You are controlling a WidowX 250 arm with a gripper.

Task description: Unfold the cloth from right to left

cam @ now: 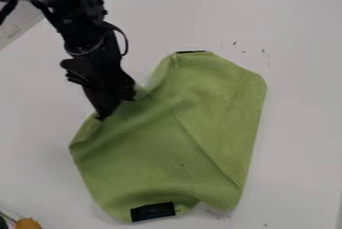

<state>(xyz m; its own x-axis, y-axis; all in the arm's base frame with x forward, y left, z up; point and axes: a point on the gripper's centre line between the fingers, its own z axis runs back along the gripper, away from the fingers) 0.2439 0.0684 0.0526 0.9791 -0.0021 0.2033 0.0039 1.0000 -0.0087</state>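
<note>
Lying nearest, at the left corner, is one orange thing [28,223]. Next, one green cloth [147,158] sits mid-table [304,108], one black patch [152,212] on its near edge, a second at the far one. Its single long crease suggests a folded layer. One claw [112,111] meets the left edge, probably to draw cloth leftward; open or closed, I cannot tell.
</note>
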